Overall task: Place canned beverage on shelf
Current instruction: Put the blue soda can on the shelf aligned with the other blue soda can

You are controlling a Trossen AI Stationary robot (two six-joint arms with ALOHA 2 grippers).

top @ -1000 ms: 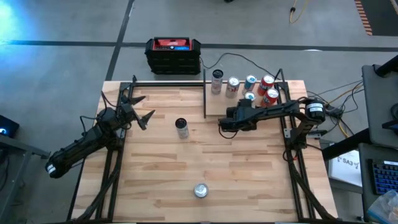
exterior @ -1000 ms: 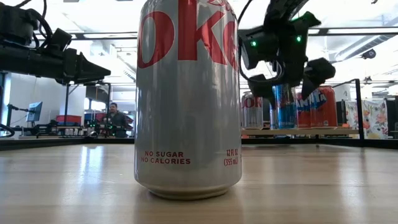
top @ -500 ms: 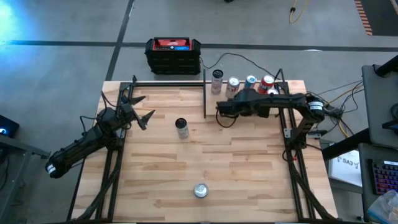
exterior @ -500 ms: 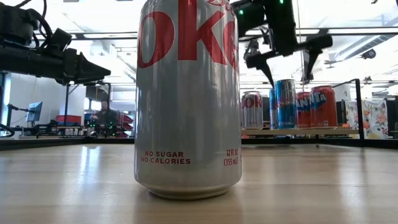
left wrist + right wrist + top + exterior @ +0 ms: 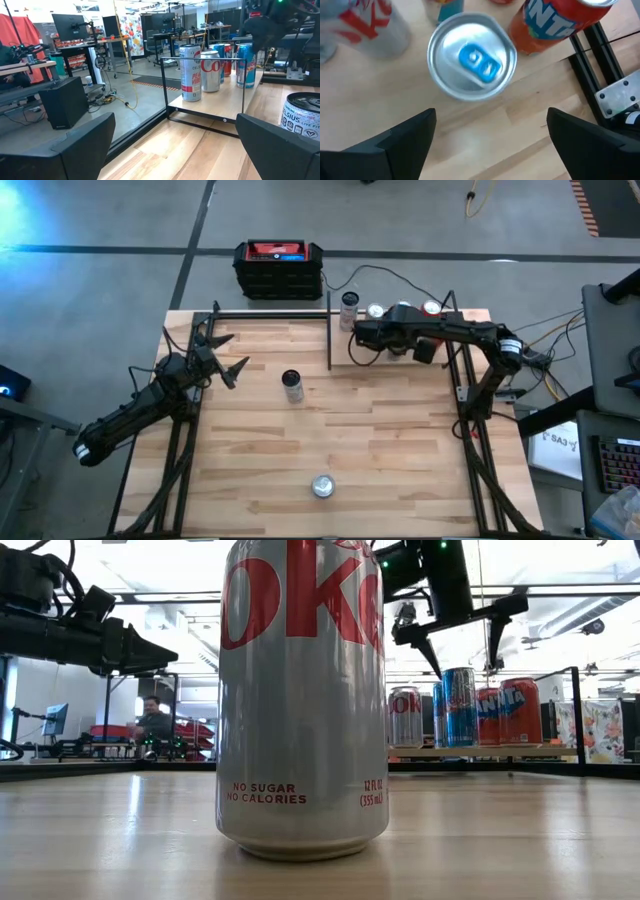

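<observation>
The shelf [image 5: 345, 358] stands at the table's far right and holds several upright cans. A blue can [image 5: 460, 705] with a blue tab [image 5: 472, 57] stands on it beside an orange can [image 5: 518, 710] and a silver Coke can [image 5: 405, 716]. My right gripper [image 5: 460, 632] is open and empty above the blue can, pointing down; it also shows in the high view [image 5: 368, 338]. My left gripper [image 5: 225, 360] is open and empty over the table's left part. A dark-topped can [image 5: 292, 385] stands mid-table. A Diet Coke can [image 5: 322, 486] stands near the front edge.
A black and red case [image 5: 279, 268] sits on the floor behind the table. Thin black rods [image 5: 202, 59] edge the shelf. The Diet Coke can [image 5: 303, 700] fills the low view. A person [image 5: 152, 718] sits far behind the table.
My right gripper has risen from around the blue can on the shelf, staying open. The blue can stays upright on the shelf.
</observation>
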